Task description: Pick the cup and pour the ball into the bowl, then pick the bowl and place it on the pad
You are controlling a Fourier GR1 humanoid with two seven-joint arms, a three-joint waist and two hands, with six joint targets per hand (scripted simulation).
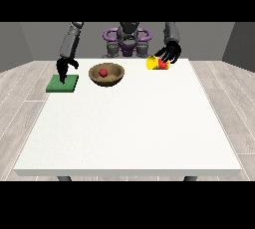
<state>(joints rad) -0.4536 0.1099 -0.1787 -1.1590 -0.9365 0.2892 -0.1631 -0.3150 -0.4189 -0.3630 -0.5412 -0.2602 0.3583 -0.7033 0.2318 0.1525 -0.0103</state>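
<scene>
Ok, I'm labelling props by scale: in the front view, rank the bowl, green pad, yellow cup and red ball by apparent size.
1. Wooden bowl, widest, though the green pad comes close in footprint.
2. Green pad.
3. Yellow cup, partly hidden by the hand at the view's right.
4. Red ball, inside the bowl.

A white table [127,128] fills the middle, with the robot [127,39] at its 12 o'clock edge. A brown bowl [106,74] stands near that edge and a red ball [103,72] lies inside it. At the bowl's 9 o'clock lies a green pad [63,83]; the hand at the view's left [63,67] hangs over it, fingers pointing down. At the bowl's 3 o'clock, the hand at the view's right [169,54] curls its fingers round a yellow cup [155,63], which is tipped on its side with its mouth away from the bowl.
</scene>
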